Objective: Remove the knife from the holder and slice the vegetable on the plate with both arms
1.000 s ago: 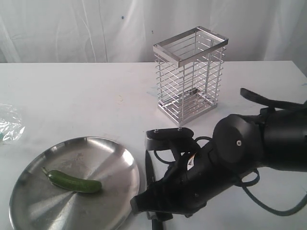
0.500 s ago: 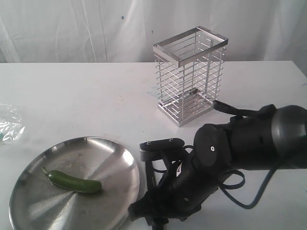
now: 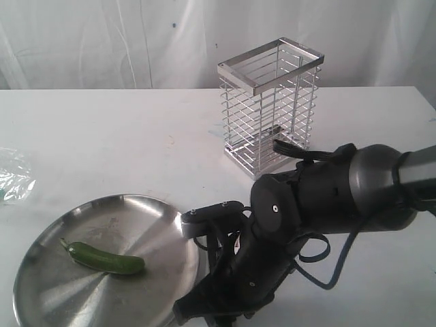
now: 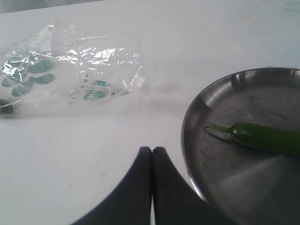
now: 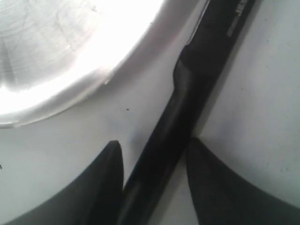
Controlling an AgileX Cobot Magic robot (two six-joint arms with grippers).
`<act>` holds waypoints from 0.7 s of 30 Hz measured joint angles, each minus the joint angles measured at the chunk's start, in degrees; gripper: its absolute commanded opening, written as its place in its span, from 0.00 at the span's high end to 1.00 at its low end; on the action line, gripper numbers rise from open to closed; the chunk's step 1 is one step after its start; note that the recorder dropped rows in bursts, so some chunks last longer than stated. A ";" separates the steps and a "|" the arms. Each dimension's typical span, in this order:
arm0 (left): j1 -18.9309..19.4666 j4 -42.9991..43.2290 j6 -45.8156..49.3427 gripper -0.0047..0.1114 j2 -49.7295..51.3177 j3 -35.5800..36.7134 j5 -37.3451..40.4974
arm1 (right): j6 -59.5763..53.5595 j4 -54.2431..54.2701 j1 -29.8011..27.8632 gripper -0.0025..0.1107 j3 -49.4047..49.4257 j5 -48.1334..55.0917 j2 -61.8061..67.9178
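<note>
The knife (image 5: 174, 131) lies flat on the white table just beside the plate (image 5: 70, 70), its black handle running between the fingers of my right gripper (image 5: 154, 141). The jaws are open and straddle the handle; one finger (image 5: 110, 178) is close against it and a gap shows at the other. In the exterior view the right arm (image 3: 320, 197) bends low over that spot and hides most of the knife. The green vegetable (image 3: 109, 259) lies on the steel plate (image 3: 170, 225). The wire holder (image 3: 269, 109) stands empty behind. My left gripper (image 4: 152, 151) is shut with nothing in it, hovering beside the plate (image 4: 197, 140) near the vegetable (image 4: 267, 137).
A crumpled clear plastic bag (image 4: 70, 70) with green print lies on the table left of the plate, also seen as the bag (image 3: 13, 177) at the exterior view's left edge. A white curtain hangs behind the table.
The right arm has swung left and lower over the knife, closer to the plate's rim. Plate, vegetable and holder have not moved.
</note>
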 measured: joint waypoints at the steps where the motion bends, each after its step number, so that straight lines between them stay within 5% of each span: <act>1: 0.00 0.00 0.00 0.96 0.00 0.00 0.00 | 0.13 0.00 0.00 0.77 0.00 0.45 0.00; 6: 0.00 0.00 0.00 0.96 0.00 0.00 0.00 | 1.77 0.02 0.00 0.90 0.00 0.63 0.08; 21: 0.00 0.00 0.00 0.96 0.00 0.00 0.00 | 9.96 -6.28 -1.97 0.90 1.13 0.56 -3.32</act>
